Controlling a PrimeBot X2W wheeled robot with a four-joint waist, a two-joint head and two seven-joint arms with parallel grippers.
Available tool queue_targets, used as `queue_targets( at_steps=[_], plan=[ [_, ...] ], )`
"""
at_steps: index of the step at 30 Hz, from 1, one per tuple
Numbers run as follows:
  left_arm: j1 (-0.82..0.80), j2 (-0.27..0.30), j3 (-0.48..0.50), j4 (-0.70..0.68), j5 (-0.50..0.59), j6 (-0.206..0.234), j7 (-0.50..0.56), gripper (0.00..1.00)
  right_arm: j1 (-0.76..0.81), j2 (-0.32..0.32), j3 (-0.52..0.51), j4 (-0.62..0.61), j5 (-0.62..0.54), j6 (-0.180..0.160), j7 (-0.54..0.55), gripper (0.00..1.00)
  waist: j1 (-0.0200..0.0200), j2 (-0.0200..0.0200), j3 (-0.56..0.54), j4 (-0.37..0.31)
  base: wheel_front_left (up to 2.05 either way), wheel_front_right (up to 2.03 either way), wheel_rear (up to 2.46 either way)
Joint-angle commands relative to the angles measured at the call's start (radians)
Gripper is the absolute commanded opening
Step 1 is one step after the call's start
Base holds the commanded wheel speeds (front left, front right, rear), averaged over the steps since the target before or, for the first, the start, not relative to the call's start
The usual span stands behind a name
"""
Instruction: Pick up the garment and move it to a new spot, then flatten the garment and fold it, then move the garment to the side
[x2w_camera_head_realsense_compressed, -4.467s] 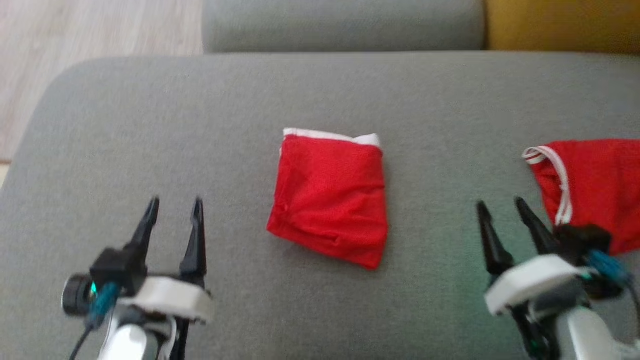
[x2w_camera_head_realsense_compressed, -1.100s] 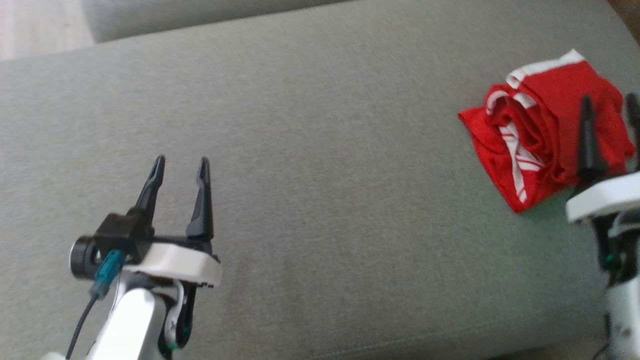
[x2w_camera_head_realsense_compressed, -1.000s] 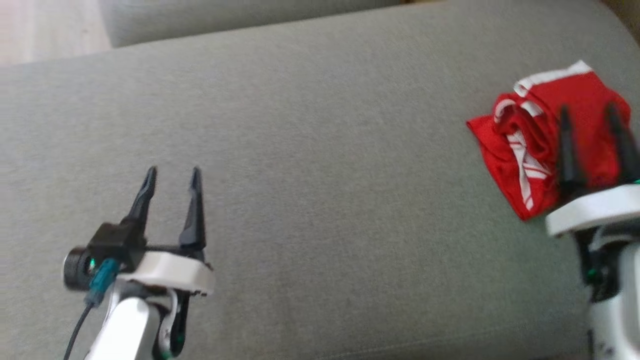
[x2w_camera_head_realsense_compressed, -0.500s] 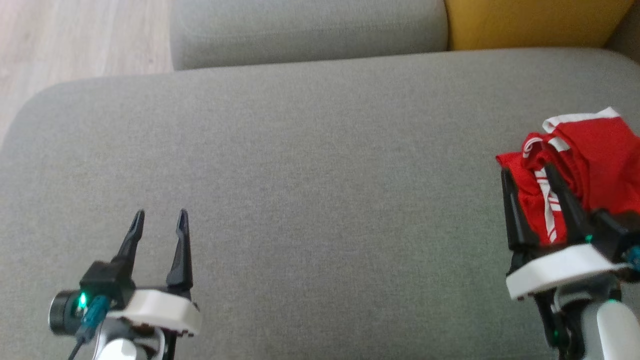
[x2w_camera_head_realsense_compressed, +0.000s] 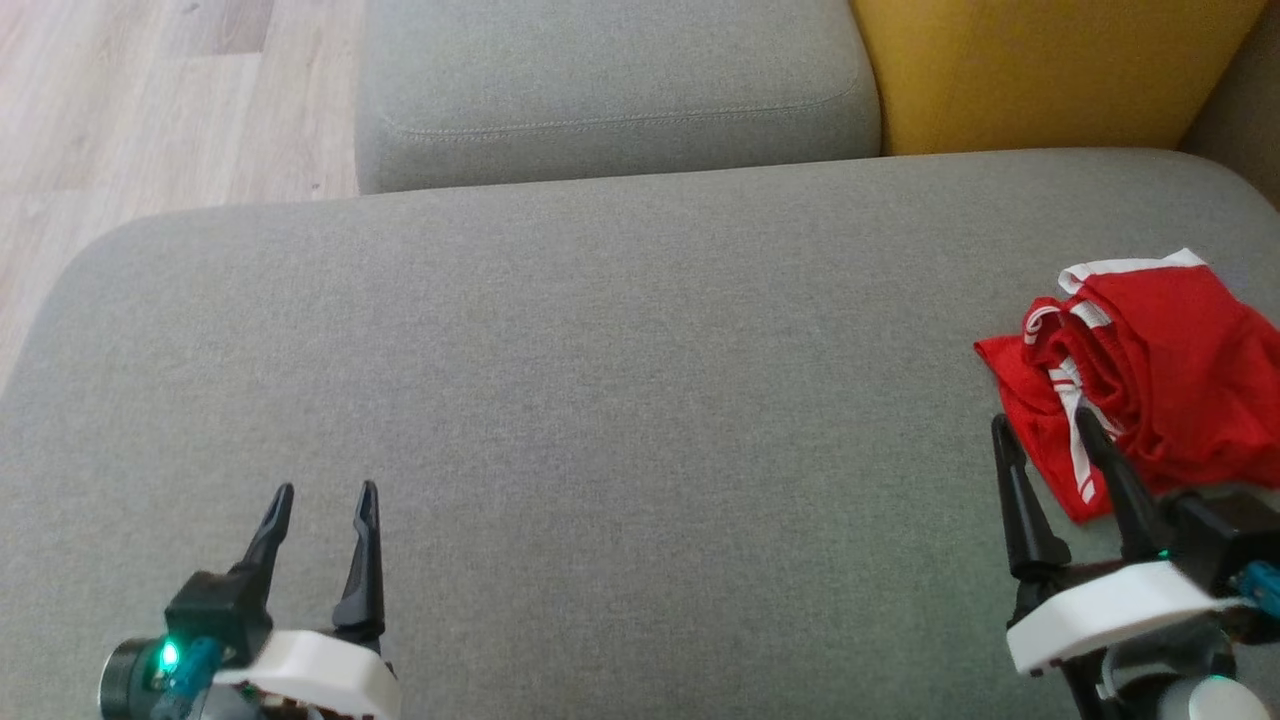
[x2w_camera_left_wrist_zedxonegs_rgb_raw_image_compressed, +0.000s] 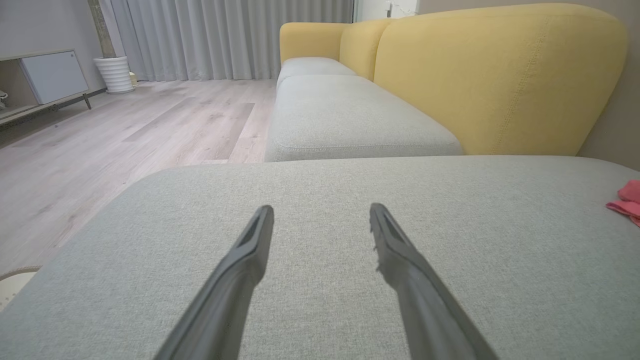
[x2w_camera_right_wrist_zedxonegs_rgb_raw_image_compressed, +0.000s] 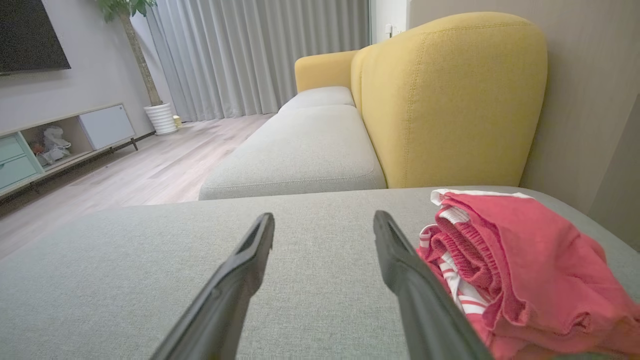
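Jaws of both grippers stand wide apart and hold nothing. The left gripper (x2w_camera_head_realsense_compressed: 325, 490) sits at the lower left of the head view, its two dark fingers pointing up the frame over bare grey fabric. The right gripper (x2w_camera_head_realsense_compressed: 1041, 418) sits at the lower right, fingers likewise pointing up the frame.

The red garment (x2w_camera_head_realsense_compressed: 1170, 370), trimmed with white stripes, lies folded in a stacked pile at the right edge of the head view, on the large grey seat cushion (x2w_camera_head_realsense_compressed: 600, 350). Its lower left corner lies just beside the right gripper's outer finger. In the right wrist view that finger overlaps the pile's near edge at the lower right of the frame; contact cannot be judged. In the left wrist view a small part of the garment appears at the far right edge, well apart from the left gripper.

A second grey cushion (x2w_camera_head_realsense_compressed: 610, 90) occupies the upper centre of the head view, a yellow backrest (x2w_camera_head_realsense_compressed: 1040, 70) the upper right, and pale wooden floor (x2w_camera_head_realsense_compressed: 150, 110) the upper left.
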Motion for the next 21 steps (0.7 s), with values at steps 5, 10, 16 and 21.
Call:
queue_targets(
  at_steps=[5, 10, 16, 21],
  plan=[
    [-0.036, 0.026, 0.037, -0.031, -0.008, 0.004, -0.001, 1.00, -0.026, -0.004, 0.027, -0.049, -0.013, 0.007, 0.007, 1.00, 0.0001, 0.0000, -0.001, -0.004, 0.00, 0.00, 0.00],
    [-0.041, 0.028, 0.033, -0.025, -0.011, 0.001, -0.003, 1.00, -0.028, -0.003, 0.027, -0.050, -0.013, 0.007, 0.007, 1.00, 0.0001, 0.0000, 0.000, -0.005, 0.00, 0.00, 0.00],
    [-0.043, 0.033, 0.031, -0.016, -0.016, -0.002, -0.004, 1.00, -0.029, -0.002, 0.028, -0.053, -0.011, 0.007, 0.005, 1.00, 0.0001, 0.0000, 0.000, -0.005, 0.00, 0.00, 0.00],
    [-0.046, 0.035, 0.027, -0.013, -0.014, 0.002, -0.002, 1.00, -0.028, -0.001, 0.027, -0.056, -0.012, 0.007, 0.005, 1.00, 0.0001, 0.0000, 0.001, -0.004, 0.00, 0.00, 0.00]
  ],
)
